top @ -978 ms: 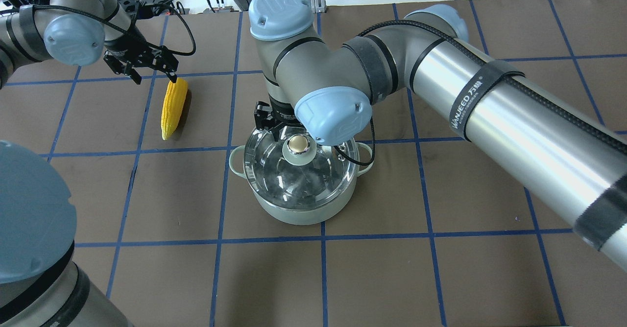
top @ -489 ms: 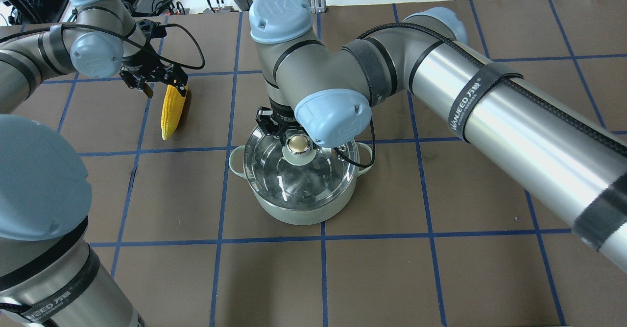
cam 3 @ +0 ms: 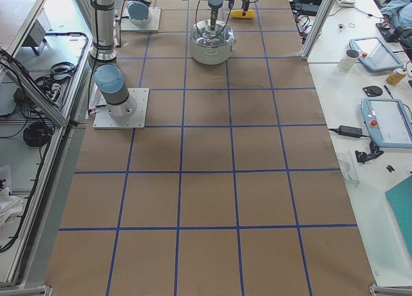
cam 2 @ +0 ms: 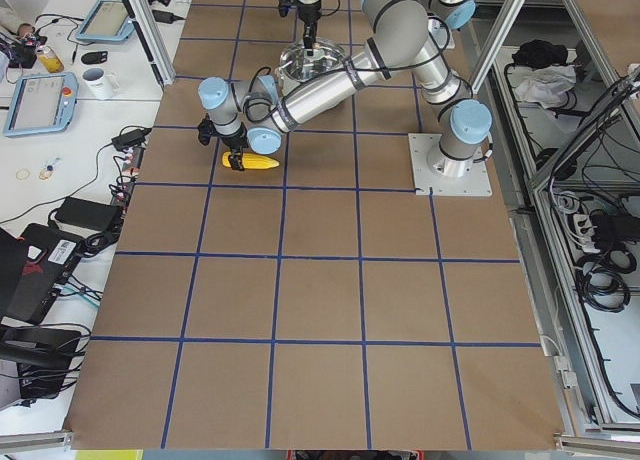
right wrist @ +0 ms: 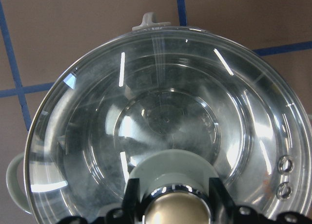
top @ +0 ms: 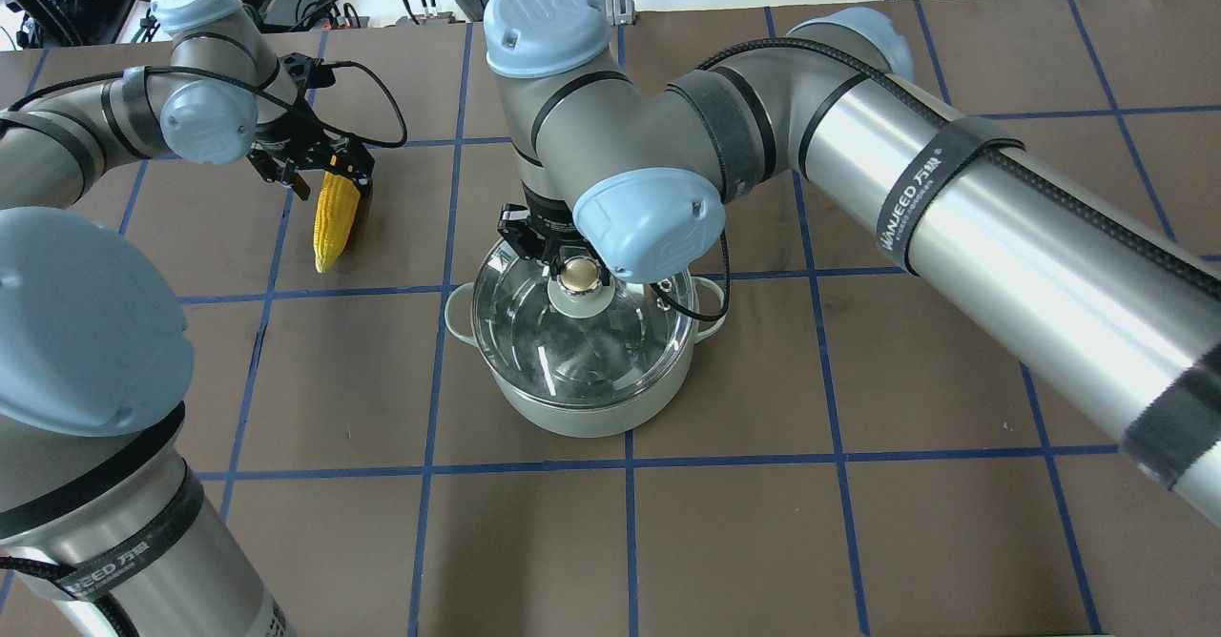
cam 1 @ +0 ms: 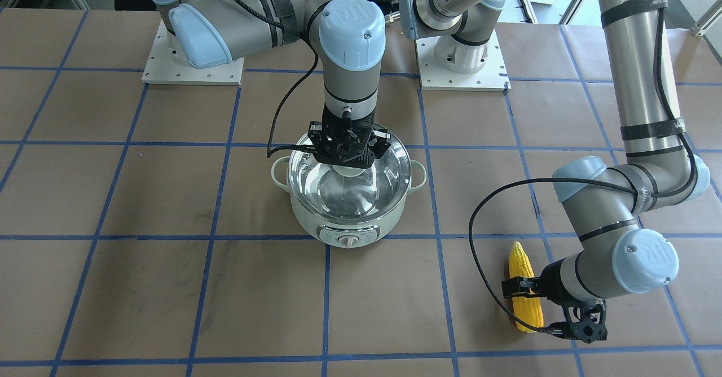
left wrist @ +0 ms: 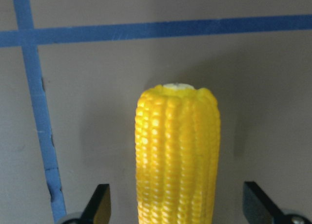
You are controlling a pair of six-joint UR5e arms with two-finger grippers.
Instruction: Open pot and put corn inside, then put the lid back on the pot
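overhead exterior: left claw (top: pixel 332 179) wide around corn (top: pixel 331 222) near table's (top: pixel 858 542) far edge, right claw (right wrist: pixel 176 199) around lid (top: pixel 582 356) knob (top: pixel 579 277), tightness unclear.

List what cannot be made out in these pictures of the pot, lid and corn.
- Right tool: fingertips cut off by the wrist view's bottom edge and partly covered by the arm overhead, so its grip on the knob is unclear.
- Corn: pointed end cut off by the left wrist view's bottom edge.
- Pot: too small in both side views for any detail.
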